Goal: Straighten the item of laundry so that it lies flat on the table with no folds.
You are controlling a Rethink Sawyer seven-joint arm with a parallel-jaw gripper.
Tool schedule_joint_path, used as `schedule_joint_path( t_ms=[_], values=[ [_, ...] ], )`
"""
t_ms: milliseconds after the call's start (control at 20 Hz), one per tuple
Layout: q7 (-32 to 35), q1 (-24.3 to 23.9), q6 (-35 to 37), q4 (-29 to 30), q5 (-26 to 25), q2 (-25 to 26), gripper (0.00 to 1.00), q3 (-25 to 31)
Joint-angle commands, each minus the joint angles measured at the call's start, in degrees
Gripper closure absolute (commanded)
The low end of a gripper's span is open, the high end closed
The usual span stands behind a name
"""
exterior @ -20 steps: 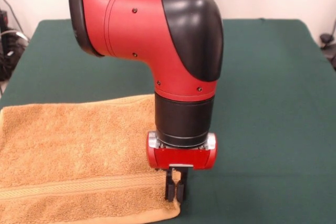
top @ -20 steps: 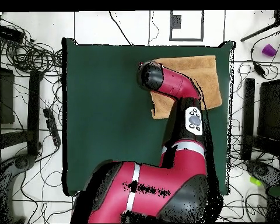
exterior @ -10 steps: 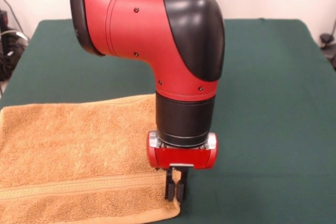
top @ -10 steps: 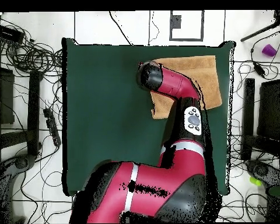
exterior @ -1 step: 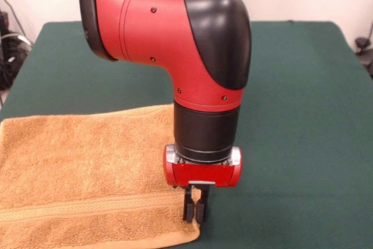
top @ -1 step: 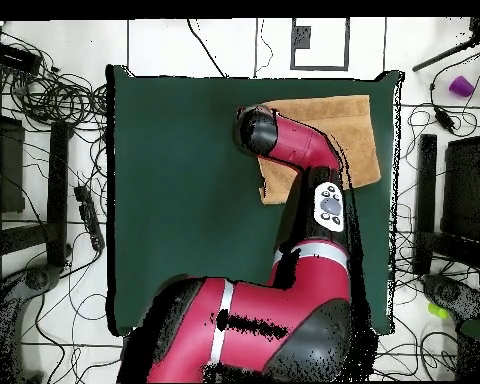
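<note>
The item of laundry (exterior @ -1 step: pixel 81 167) is an orange-tan towel lying at the near left of the green table (exterior @ -1 step: pixel 291 86), with a woven band running across near its front edge. My gripper (exterior @ -1 step: pixel 194 213) points straight down at the towel's right edge, close to the near right corner. Its black fingers (exterior @ -1 step: pixel 189 208) are pressed together with the towel's edge at them. In the overhead view the towel (top @ -1 step: pixel 349 125) lies at the table's (top @ -1 step: pixel 174 180) top right, partly under the red arm, which hides the gripper.
The arm's thick red and black elbow (exterior @ -1 step: pixel 192 45) hangs over the towel's right part. Cables and equipment (top @ -1 step: pixel 44 100) lie on the floor around the table. A purple cup (top @ -1 step: pixel 461 86) sits off the table at the upper right.
The arm has drifted very slightly to the right in the front view. The gripper stays shut at the towel's corner, and the towel looks the same.
</note>
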Motion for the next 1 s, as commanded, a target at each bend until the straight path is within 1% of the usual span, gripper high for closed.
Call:
schedule_joint_path(
  t_ms=[50,200,350,550,650,750,1000],
  values=[
    [14.0,0.0,6.5,8.1,5.0,-0.7,1.0,7.7],
    [15.2,1.0,7.3,7.0,6.0,-1.4,1.0,7.2],
    [16.4,2.1,7.4,4.5,7.7,0.0,1.0,7.3],
    [17.1,2.9,4.5,3.0,10.2,1.4,1.0,8.9],
    [17.4,3.4,4.3,2.5,11.3,1.4,1.0,9.0],
    [18.0,3.9,5.2,1.5,12.4,1.1,1.0,8.7],
    [19.8,5.4,10.4,-3.4,14.5,1.0,1.0,5.5]
  ],
)
